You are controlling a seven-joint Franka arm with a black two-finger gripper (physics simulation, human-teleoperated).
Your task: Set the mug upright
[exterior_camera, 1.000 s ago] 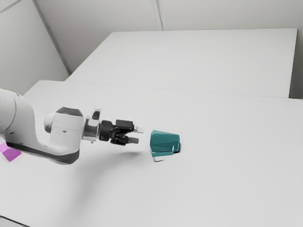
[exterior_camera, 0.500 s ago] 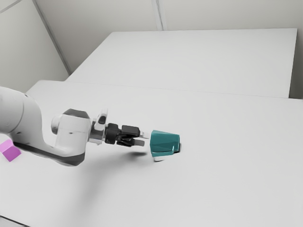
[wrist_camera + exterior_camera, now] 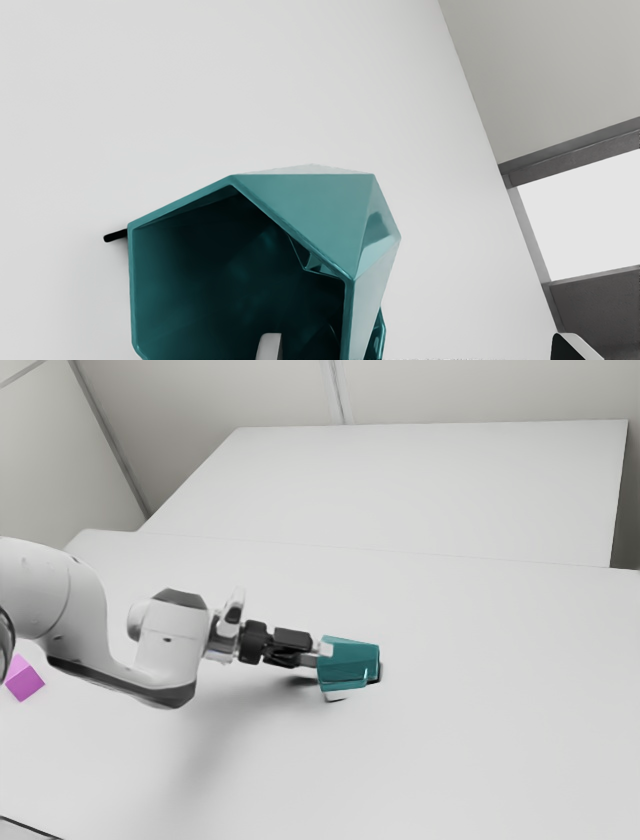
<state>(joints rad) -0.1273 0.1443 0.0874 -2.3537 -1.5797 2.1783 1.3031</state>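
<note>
Exterior view: the mug [image 3: 352, 666] lies on its side on the white table [image 3: 480, 740], not upright. Open end faces the gripper [image 3: 318, 655], narrower base points toward the exterior view's right. Arm [image 3: 170, 650] comes in from the exterior view's left, hand roughly level, fingertips right at the mug's rim. One fingertip overlaps the rim in this view; contact can't be confirmed. Magenta cube [image 3: 24, 679] sits near the exterior view's left edge, well apart from the mug, beside the arm. Wrist view: fingers are wide apart, nothing clamped. One fingertip [image 3: 270, 347] shows against the mug's dark mouth; can't tell whether it is inside or just in front. The other is out past the mug's outer wall, so the near side wall falls between the two, with a gap to the outer finger. Mug is teal, faceted, mouth toward the camera. Short black bar [image 3: 116, 235] pokes out beside the rim, on the side away from the outer finger.
</note>
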